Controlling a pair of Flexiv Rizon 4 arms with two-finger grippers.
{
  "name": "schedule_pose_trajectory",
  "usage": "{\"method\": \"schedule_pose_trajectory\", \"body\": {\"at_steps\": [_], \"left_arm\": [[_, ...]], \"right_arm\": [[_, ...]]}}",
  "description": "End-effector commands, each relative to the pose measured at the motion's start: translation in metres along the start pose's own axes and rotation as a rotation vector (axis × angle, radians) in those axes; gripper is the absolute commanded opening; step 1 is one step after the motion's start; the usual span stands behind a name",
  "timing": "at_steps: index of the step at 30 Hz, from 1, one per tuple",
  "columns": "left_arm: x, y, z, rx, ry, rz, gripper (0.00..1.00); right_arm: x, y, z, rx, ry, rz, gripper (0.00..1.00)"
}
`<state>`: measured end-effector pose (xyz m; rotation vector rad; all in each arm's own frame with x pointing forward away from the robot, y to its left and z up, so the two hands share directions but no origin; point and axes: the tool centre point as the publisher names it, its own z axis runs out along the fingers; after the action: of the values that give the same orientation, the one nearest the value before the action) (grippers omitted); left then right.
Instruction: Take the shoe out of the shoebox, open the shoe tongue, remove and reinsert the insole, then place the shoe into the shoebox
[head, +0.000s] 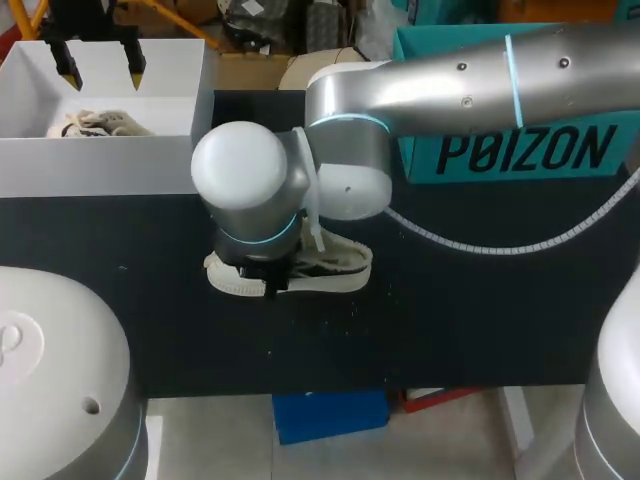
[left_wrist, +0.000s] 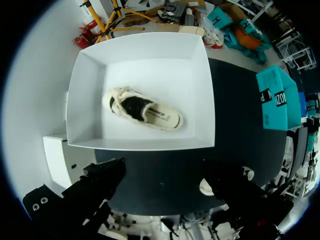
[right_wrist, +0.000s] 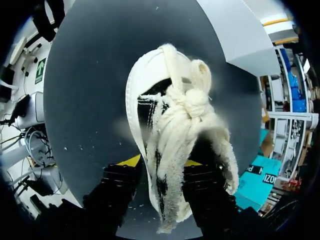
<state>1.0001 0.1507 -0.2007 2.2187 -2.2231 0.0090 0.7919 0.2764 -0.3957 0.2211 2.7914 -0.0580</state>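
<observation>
The wrist of the right arm (head: 245, 180) is covering a cream shoe (head: 340, 268) lying on the black table (head: 480, 320) just off the white shoebox's (head: 100, 165) front corner, while the jaws of the left arm (head: 90, 25) are hanging open above a second shoe (head: 100, 124) inside that shoebox.

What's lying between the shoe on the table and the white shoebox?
Nothing. The right wrist view shows only bare black tabletop between the shoe and the corner of the white shoebox; in the head view my right arm hides part of it.
</observation>
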Motion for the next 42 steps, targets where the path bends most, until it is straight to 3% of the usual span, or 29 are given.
{"method": "schedule_pose_trajectory", "body": {"at_steps": [1,6,12,17,19,21,26,29,31,42], "left_arm": [[0.000,0.000,0.000,-0.001,-0.002,-0.001,1.00],[0.000,0.000,0.000,-0.001,-0.002,-0.001,1.00],[0.000,0.000,0.000,-0.001,-0.002,-0.001,1.00],[0.000,0.000,0.000,-0.001,-0.002,-0.001,1.00],[0.000,0.000,0.000,-0.001,-0.002,-0.001,1.00],[0.000,0.000,0.000,-0.001,-0.002,-0.001,1.00],[0.000,0.000,0.000,-0.001,-0.002,-0.001,1.00],[0.000,0.000,0.000,-0.001,-0.002,-0.001,1.00],[0.000,0.000,0.000,-0.001,-0.002,-0.001,1.00],[0.000,0.000,0.000,-0.001,-0.002,-0.001,1.00]], "right_arm": [[-0.014,-0.015,-0.048,-0.036,0.006,0.005,1.00],[-0.025,-0.022,-0.093,-0.089,0.018,-0.022,1.00],[-0.047,-0.032,-0.135,-0.282,0.059,-0.142,1.00],[-0.069,-0.050,-0.154,-0.403,0.098,-0.295,1.00],[-0.076,-0.059,-0.156,-0.469,0.113,-0.317,1.00],[-0.080,-0.070,-0.155,-0.483,0.137,-0.350,1.00],[-0.088,-0.105,-0.149,-0.654,0.146,-0.421,1.00],[-0.094,-0.139,-0.138,-0.737,0.112,-0.448,1.00],[-0.102,-0.170,-0.126,-0.734,0.078,-0.452,1.00],[-0.102,-0.170,-0.126,-0.734,0.078,-0.452,1.00]]}}
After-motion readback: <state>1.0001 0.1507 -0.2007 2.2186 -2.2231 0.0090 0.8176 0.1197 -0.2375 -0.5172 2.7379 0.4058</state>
